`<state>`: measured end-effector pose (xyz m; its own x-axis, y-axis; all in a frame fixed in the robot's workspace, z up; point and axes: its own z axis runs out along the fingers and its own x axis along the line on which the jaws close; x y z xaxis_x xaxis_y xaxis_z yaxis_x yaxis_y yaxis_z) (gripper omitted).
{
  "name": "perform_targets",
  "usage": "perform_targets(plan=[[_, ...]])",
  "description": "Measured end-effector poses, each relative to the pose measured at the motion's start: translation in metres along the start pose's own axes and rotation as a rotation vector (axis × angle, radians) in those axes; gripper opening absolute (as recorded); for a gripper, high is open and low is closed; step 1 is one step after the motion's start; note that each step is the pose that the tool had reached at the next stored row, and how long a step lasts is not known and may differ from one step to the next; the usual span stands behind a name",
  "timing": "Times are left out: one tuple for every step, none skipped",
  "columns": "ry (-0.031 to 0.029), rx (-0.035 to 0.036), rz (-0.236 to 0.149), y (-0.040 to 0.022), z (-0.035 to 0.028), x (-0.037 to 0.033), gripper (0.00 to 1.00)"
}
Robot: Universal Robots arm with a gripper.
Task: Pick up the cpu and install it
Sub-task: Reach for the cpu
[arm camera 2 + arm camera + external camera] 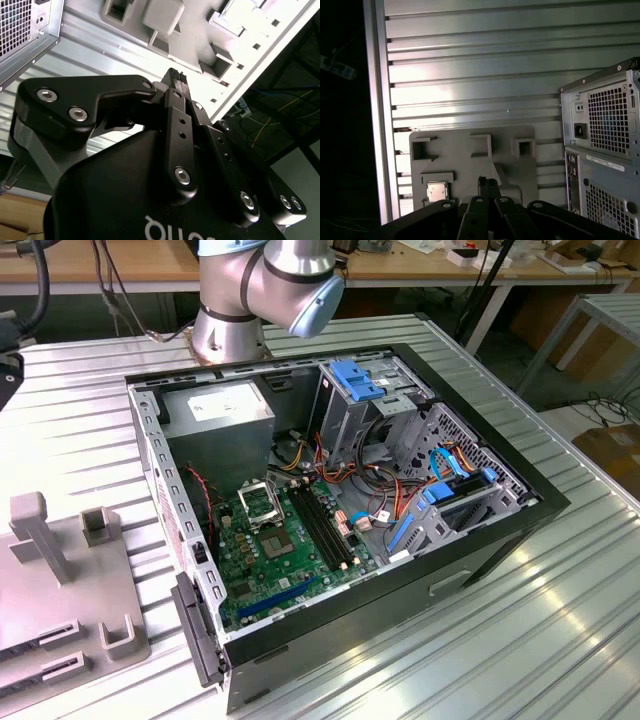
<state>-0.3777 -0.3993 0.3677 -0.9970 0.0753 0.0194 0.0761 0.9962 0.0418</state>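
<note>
Sitting on the ribbed silver metal desk (520,640) in the exterior view is an open black computer case (480,560). Second wrist view: the black claw (175,76) is hanging clenched, gripping nothing. First wrist view: the small silvery square cpu (436,190) is lying in a recess of the flat grey plastic tray (465,167), near the claw.

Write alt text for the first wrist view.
A small silvery chip lies in a square pocket of a grey plastic tray on a ribbed metal table, with the black pincer closed and not touching the chip. The back of a computer case stands beside the tray.
</note>
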Motion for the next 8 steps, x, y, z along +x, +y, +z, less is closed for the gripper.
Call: perform_targets(plan=[[0.0001, 0.0000, 0.000, -0.0001, 0.0002, 0.0017, 0.11], [0.0000, 0.0000, 0.000, -0.0003, 0.0004, 0.0030, 0.11], [0.0000, -0.0001, 0.000, -0.0004, 0.0007, 0.0047, 0.11], [0.0000, 0.0000, 0.000, -0.0005, 0.0008, 0.0061, 0.11], [0.0001, 0.0000, 0.000, -0.0006, 0.0011, 0.0079, 0.11], [0.0000, -0.0001, 0.000, -0.0008, 0.0013, 0.0094, 0.11], [0.0000, 0.0000, 0.000, -0.0011, 0.0017, 0.0127, 0.11], [0.0000, 0.0000, 0.000, -0.0012, 0.0020, 0.0146, 0.11]])
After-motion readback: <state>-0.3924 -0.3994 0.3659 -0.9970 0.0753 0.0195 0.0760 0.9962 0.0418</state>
